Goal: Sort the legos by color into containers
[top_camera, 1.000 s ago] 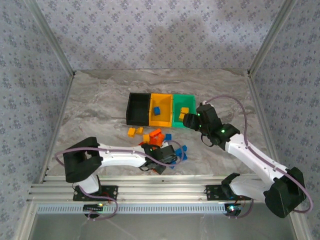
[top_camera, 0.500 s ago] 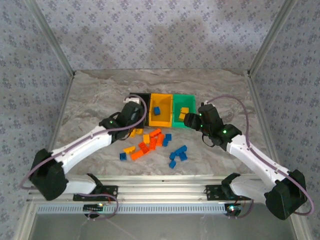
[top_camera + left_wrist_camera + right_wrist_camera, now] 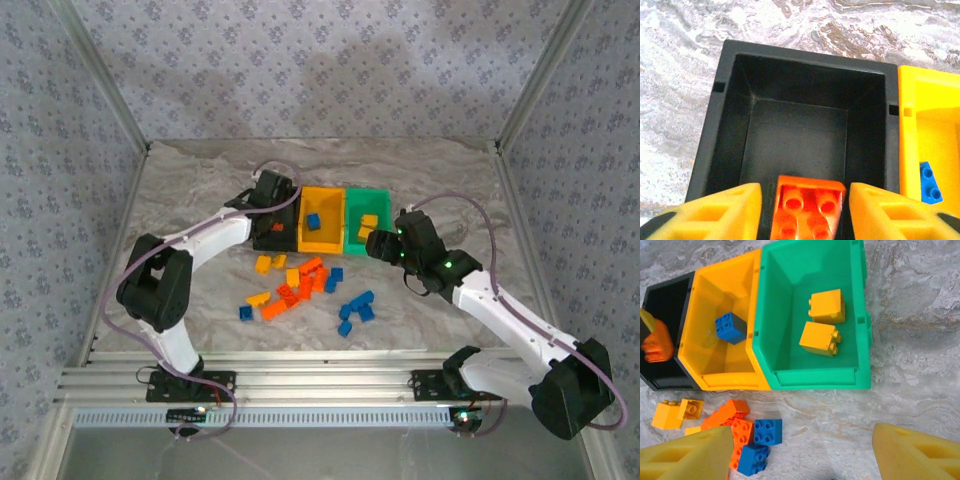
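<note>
Left end effector (image 3: 804,192) had moved over the black bin (image 3: 722,125), jaws apart; right end effector (image 3: 803,432) gaped wide. Marbled worktop (image 3: 200,180), patterned walls (image 3: 320,70), three bins (image 3: 345,212).

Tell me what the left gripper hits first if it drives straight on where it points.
Likely the red-orange brick between its fingers, then the floor of the black bin beyond; depth is unclear.

**A robot test booth in a lab**

I work inside a small lab enclosure. Grey walls printed with a floral pattern (image 3: 330,70) close three sides, framed by bare aluminium corner posts (image 3: 108,85). My bases are bolted to silver extruded aluminium rails (image 3: 330,385) at the near edge of a marble-patterned tabletop (image 3: 200,190).
</note>
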`<action>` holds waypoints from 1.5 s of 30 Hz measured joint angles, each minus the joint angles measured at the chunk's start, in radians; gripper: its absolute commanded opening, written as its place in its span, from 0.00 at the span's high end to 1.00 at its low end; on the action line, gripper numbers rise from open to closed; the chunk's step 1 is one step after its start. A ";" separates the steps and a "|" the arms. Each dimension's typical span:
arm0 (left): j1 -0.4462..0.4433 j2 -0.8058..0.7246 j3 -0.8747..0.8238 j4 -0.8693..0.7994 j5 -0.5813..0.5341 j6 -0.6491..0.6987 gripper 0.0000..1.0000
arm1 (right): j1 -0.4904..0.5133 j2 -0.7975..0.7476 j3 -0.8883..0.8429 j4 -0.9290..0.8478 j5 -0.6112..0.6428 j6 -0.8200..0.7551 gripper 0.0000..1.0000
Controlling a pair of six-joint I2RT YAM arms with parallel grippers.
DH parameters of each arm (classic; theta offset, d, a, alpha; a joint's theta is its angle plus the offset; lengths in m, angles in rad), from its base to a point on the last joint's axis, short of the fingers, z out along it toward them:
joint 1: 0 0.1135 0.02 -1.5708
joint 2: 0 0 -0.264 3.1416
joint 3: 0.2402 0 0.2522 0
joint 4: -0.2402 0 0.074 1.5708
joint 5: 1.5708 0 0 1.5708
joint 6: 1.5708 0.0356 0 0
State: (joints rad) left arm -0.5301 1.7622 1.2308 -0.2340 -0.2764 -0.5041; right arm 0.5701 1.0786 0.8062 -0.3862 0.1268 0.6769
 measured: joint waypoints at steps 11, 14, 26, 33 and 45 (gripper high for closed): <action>-0.026 -0.087 -0.015 0.004 0.086 -0.043 0.03 | 0.027 0.012 -0.035 -0.006 -0.053 0.007 0.23; -0.069 -0.223 -0.074 0.021 0.112 -0.053 0.01 | 0.065 0.052 -0.035 -0.005 -0.068 0.006 0.24; -0.296 -0.700 -0.499 0.021 0.127 -0.154 0.01 | 0.227 0.196 -0.080 -0.015 -0.013 0.062 0.23; -0.317 -0.883 -0.656 -0.042 0.112 -0.241 0.00 | 0.314 0.178 -0.137 -0.047 0.039 0.116 0.28; -0.317 -1.004 -0.680 -0.107 0.037 -0.283 0.00 | 0.385 0.232 -0.198 -0.055 0.034 0.135 0.40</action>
State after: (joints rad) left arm -0.8471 0.7582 0.5507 -0.3408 -0.2398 -0.7872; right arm 0.9546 1.3102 0.6083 -0.4416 0.1608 0.8124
